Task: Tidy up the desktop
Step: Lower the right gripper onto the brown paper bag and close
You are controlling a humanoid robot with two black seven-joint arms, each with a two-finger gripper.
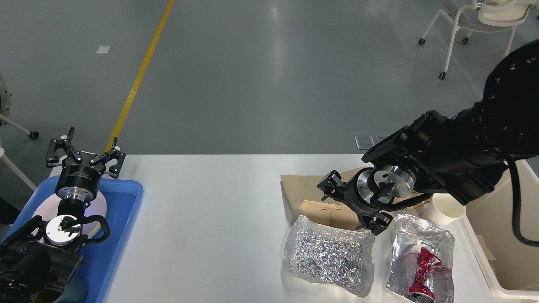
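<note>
The white desktop (pixel 210 219) fills the lower middle of the head view. On its right part lie a flat brown paper bag (pixel 311 202), a crumpled silver foil bag (pixel 328 256) and a silver wrapper with red inside (pixel 421 261). A white paper cup (pixel 446 208) stands behind them. My right gripper (pixel 351 205) hovers over the brown bag's right end with its fingers spread, holding nothing that I can see. My left gripper (pixel 84 149) is open and empty above the far end of the blue tray (pixel 122 219).
A white plate (pixel 100 207) lies in the blue tray, partly hidden by my left arm. A cream-white bin (pixel 501 269) stands off the table's right edge. A white chair (pixel 484 21) stands on the grey floor, far right. A yellow floor line (pixel 139 80) runs back.
</note>
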